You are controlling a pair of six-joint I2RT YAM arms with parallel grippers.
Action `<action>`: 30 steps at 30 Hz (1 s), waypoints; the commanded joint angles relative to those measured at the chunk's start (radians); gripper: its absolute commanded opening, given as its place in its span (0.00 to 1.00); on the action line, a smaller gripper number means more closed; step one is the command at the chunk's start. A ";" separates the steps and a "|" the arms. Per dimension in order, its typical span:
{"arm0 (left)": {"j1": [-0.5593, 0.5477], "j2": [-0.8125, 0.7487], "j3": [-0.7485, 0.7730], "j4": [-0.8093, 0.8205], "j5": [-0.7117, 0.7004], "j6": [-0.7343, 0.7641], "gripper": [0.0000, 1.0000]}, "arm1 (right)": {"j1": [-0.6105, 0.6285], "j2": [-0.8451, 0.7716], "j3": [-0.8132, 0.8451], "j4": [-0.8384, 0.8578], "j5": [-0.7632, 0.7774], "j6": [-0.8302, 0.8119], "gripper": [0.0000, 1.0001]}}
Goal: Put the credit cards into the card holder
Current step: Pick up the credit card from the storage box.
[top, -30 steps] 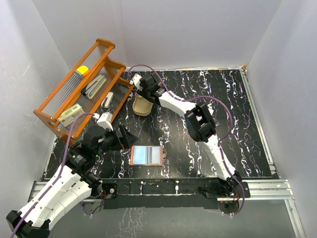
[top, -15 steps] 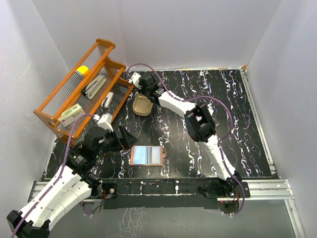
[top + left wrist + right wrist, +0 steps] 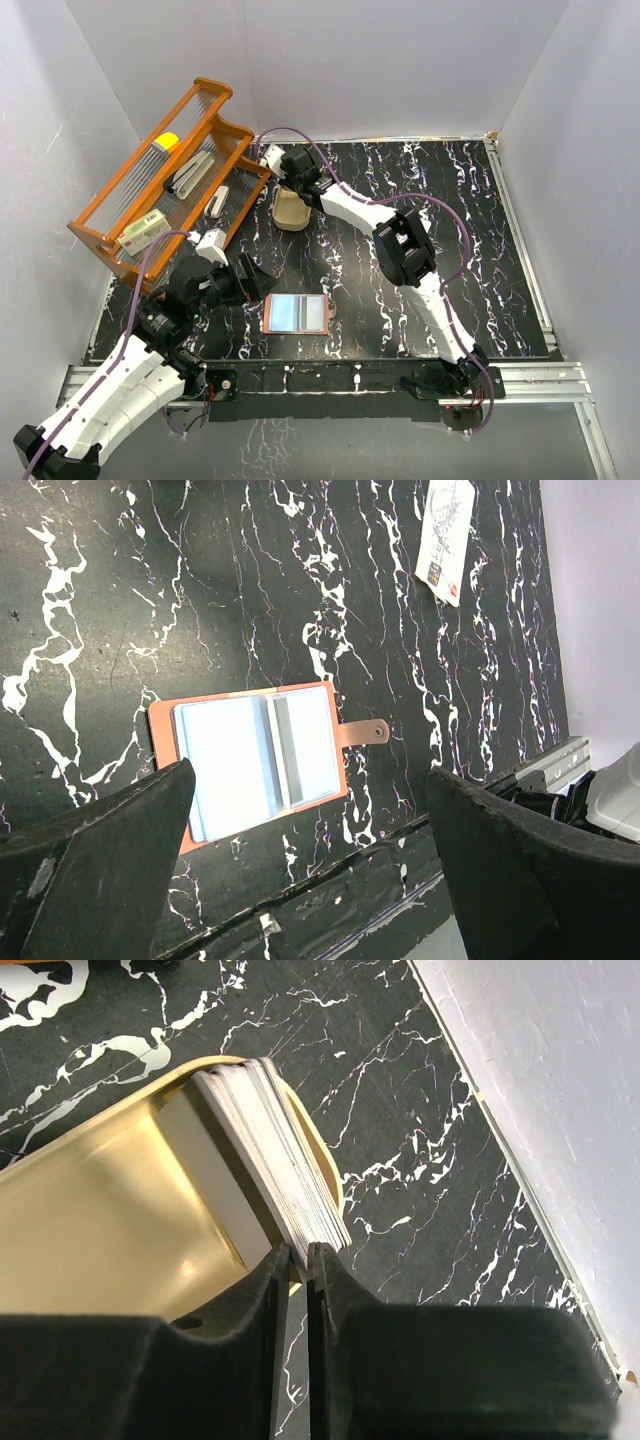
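The card holder [image 3: 296,313] lies open on the black marble table, pale pockets up, strap tab toward the right arm; it also shows in the left wrist view [image 3: 250,760]. My left gripper [image 3: 258,283] is open and empty just above its left side [image 3: 310,775]. A white credit card with red print [image 3: 445,540] lies flat beyond the holder [image 3: 330,284]. A stack of credit cards [image 3: 275,1150] stands on edge in the tan tray [image 3: 120,1210]. My right gripper [image 3: 298,1250] is pinched on the lower corner of that stack, at the tray [image 3: 290,212].
A large orange wire rack [image 3: 165,180] with a cream box, a yellow item and other things stands at the back left, close to the tray. White walls enclose the table on three sides. A metal rail runs along the near edge [image 3: 560,760].
My right gripper has shifted slightly at the tray, and the tray looks a little turned. The left arm and the card holder have hardly moved.
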 commanded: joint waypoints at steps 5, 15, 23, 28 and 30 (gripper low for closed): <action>-0.004 0.006 -0.006 0.015 0.004 0.007 0.99 | -0.006 -0.090 0.023 0.000 -0.034 0.020 0.02; -0.004 0.062 0.007 0.028 0.038 -0.009 0.99 | -0.006 -0.312 -0.261 0.013 -0.154 0.139 0.00; -0.004 0.093 0.027 0.005 0.063 -0.058 0.98 | -0.005 -0.510 -0.443 0.011 -0.259 0.310 0.00; -0.004 0.088 0.059 -0.016 0.038 -0.069 0.98 | -0.004 -0.688 -0.626 0.034 -0.356 0.507 0.00; -0.004 0.091 0.076 -0.020 0.039 -0.078 0.98 | -0.006 -0.781 -0.720 0.066 -0.389 0.595 0.00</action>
